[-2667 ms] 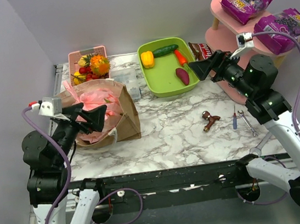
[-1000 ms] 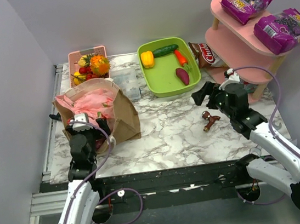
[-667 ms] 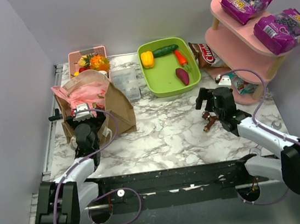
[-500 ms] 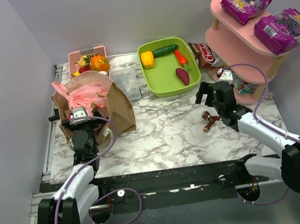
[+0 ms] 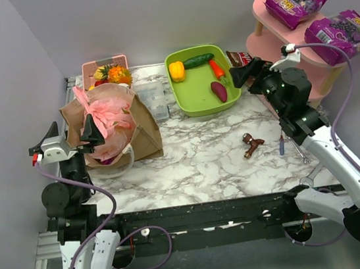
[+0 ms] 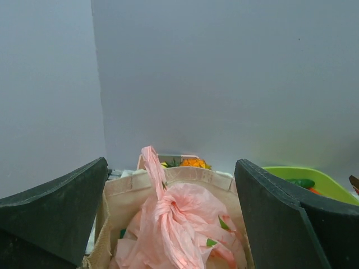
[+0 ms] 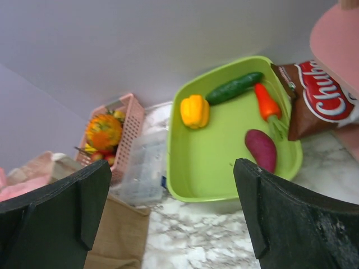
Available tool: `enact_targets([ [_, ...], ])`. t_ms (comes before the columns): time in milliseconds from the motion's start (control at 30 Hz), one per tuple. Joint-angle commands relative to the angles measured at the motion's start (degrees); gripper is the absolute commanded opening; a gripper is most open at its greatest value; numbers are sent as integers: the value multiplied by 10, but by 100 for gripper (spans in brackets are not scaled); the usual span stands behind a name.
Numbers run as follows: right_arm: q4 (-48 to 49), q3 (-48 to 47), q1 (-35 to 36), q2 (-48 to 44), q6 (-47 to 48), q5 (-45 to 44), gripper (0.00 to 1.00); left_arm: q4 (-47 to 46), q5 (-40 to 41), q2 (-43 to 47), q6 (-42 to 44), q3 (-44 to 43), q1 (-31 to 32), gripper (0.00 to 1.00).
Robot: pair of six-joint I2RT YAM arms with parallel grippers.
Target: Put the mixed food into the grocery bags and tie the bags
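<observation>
A white marble table [image 5: 197, 162] stands between plain grey-lilac walls. The left gripper [image 5: 70, 131] and right gripper [image 5: 247, 72] are both spread wide, holding nothing. Just ahead of the left gripper stands one brown paper bag [image 5: 143, 131] with one bunched pink plastic bag [image 5: 107, 114] inside. Ahead of the right gripper lies one green tray [image 5: 196, 92] holding four vegetables [image 5: 219, 91]. Behind it, one pink shelf [image 5: 268, 46] carries two purple snack packets [image 5: 295, 1].

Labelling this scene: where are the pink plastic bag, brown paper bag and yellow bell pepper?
pink plastic bag [image 6: 179, 224], left wrist view, bunched middle.
brown paper bag [image 5: 146, 135], top external view, right side wall.
yellow bell pepper [image 7: 194, 111], right wrist view, its centre.
</observation>
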State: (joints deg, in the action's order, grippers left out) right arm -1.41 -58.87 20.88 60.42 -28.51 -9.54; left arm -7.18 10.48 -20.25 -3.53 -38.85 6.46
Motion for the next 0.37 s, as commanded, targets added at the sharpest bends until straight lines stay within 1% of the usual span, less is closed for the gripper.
enact_targets([
  [0,-14,-35,-3,-2,-57,31,100,145,-41,-8,7,-41,-3,98],
  [100,-11,-39,-3,-8,-41,46,100,147,-51,-5,-2,-44,-3,98],
  [167,5,-28,-3,-23,-36,33,100,144,-55,-2,-4,-42,-3,99],
  [233,-7,-32,-3,-23,-29,26,100,146,-56,-1,-4,-43,-3,98],
  [333,-10,-34,-3,-20,-19,48,100,149,-54,-1,-5,-42,-3,98],
])
